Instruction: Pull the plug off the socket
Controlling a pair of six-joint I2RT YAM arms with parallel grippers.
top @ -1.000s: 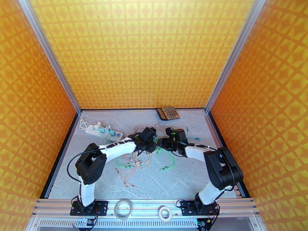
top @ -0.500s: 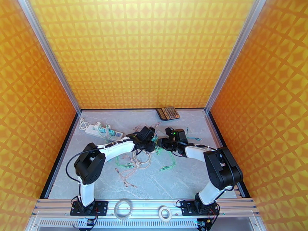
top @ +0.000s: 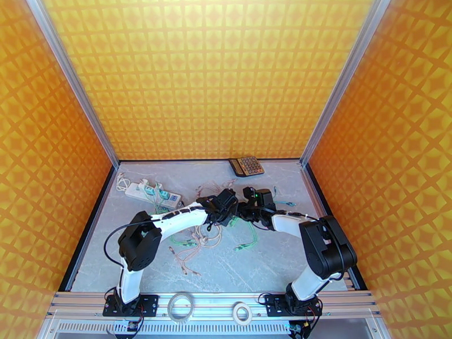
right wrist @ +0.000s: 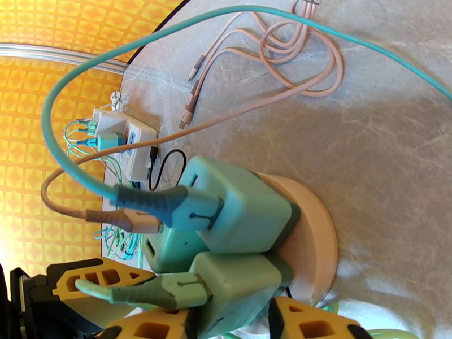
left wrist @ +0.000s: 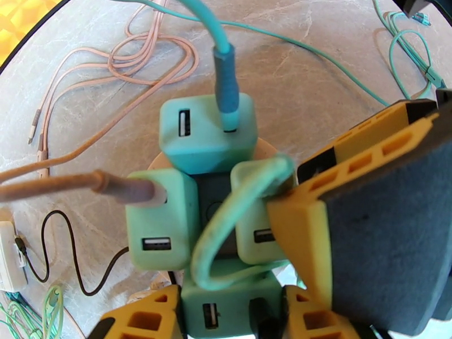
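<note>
The left arm (top: 169, 218) and right arm (top: 285, 221) reach forward from the near table edge and bend inward, wrists almost meeting mid-table. The yellow-fingered left gripper (top: 229, 203) clamps a mint plug (left wrist: 240, 298). The right gripper (top: 243, 210) clamps a neighbouring mint plug (right wrist: 243, 278).

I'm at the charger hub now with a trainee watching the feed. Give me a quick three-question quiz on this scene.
1. True or false: the left end effector is closed on a green adapter.
2. What lies at the far edge of the table? A) calculator B) mug C) stapler
3. Fill in: the white power strip lies on the robot's ____ side of the hub.
Key: 1 true; 2 A; 3 left.
</note>
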